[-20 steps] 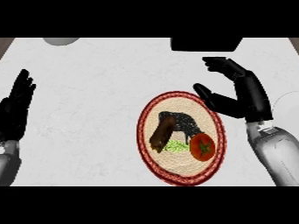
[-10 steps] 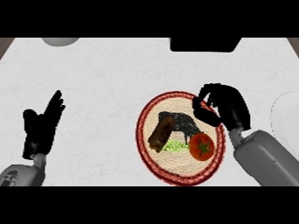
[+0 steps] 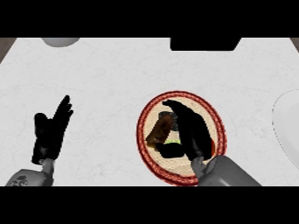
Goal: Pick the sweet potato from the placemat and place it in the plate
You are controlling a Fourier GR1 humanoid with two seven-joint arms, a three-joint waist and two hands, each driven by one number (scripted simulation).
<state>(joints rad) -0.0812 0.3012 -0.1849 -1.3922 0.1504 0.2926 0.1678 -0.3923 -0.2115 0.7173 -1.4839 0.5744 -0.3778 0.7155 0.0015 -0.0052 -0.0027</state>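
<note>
1. R hand (image 3: 192, 129) sits over the placemat (image 3: 148, 114) (red-rimmed oval, centre-right of the counter (image 3: 113, 74)). Fingers run long and fairly straight toward 11 o'clock, not wrapped round anything I can see.
2. Sweet potato (image 3: 160, 131): brown lump on the mat, just at 9 o'clock of the R hand, partly hidden by it. Touching or just beside, can't tell. Not lifted as far as shows.
3. Plate (image 3: 293, 127): white, cut off by the view's edge at 3 o'clock, well apart from the mat.
4. L hand (image 3: 50, 133): resting at 8 o'clock, fingers up and straight, holding nothing.
5. Risks, as I judge:
   - Hand covers the potato, so fingers may shut beside it and not round it.
   - Green bit (image 3: 172, 142) sits close by at the potato's 5 o'clock; grab could catch that or shove the potato off the mat.
   - Potato is long and tapered, so it could roll or pivot out during closing.
</note>
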